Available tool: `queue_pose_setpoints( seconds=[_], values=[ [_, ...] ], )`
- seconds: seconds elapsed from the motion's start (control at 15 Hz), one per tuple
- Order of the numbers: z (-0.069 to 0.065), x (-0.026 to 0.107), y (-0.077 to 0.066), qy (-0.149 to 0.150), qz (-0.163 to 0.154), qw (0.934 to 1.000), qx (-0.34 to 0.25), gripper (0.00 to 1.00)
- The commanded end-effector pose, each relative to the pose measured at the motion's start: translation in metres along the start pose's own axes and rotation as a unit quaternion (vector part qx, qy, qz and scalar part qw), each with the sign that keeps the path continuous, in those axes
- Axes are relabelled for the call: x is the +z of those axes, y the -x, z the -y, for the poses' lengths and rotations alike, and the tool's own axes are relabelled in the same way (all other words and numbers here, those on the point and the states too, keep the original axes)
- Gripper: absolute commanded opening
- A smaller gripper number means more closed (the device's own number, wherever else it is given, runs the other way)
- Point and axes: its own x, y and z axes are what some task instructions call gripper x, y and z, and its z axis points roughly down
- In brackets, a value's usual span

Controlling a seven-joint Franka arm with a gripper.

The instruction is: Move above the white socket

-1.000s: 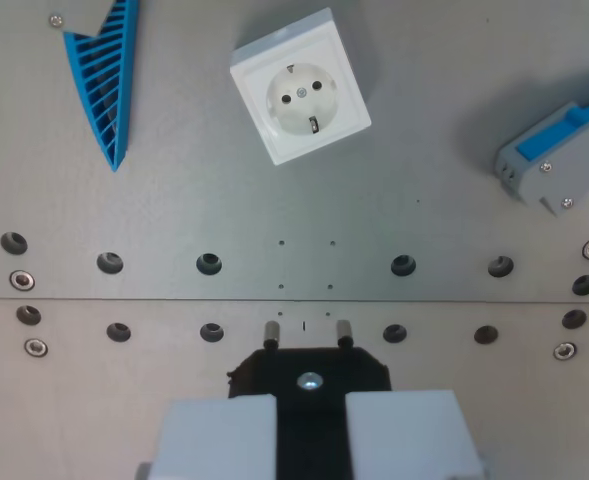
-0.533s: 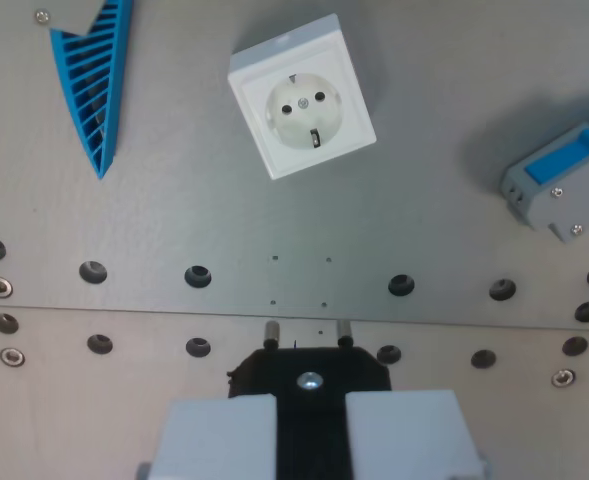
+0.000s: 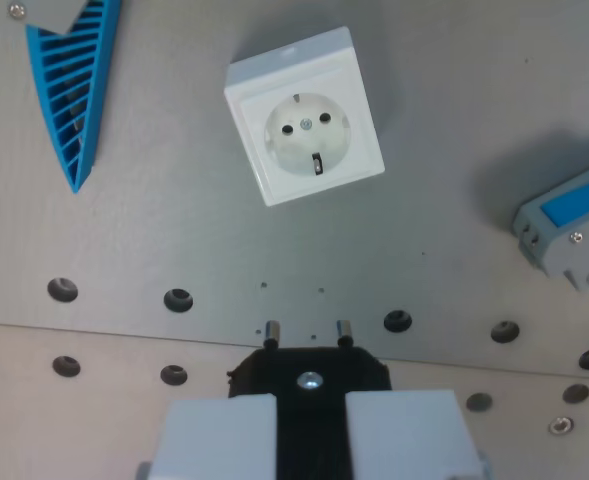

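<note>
Grey brushed metal plates [image 3: 174, 240], dotted with round holes, filled the wrist view. One square white socket [image 3: 304, 130], glossy plastic with a round recessed face, lay tilted in the upper centre. At the bottom edge, the gripper [image 3: 309, 425] showed two pale blocky fingers [image 3: 219, 435] clamped on one black plug [image 3: 309, 375], whose two metal pins pointed toward the socket, well apart from it. One blue ribbed wedge [image 3: 64, 90] and one grey-and-blue block [image 3: 574, 235] were cut off by the frame.
</note>
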Motion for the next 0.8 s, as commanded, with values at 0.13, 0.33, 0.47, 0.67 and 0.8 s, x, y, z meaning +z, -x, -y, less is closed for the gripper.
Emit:
queue_pose_setpoints(
  seconds=[0.13, 0.33, 0.47, 0.67, 0.8],
  values=[
    [-0.004, 0.019, 0.002, -0.006, -0.042, 0.9969, -0.066, 0.00],
    [-0.004, 0.034, 0.000, -0.006, -0.043, 0.9960, -0.079, 0.00],
    [-0.005, 0.044, 0.000, -0.007, -0.043, 0.9951, -0.088, 0.00],
    [-0.005, 0.059, -0.001, -0.007, -0.047, 0.9937, -0.101, 0.00],
    [-0.006, 0.069, -0.001, -0.007, -0.049, 0.9929, -0.108, 0.00]
  ],
)
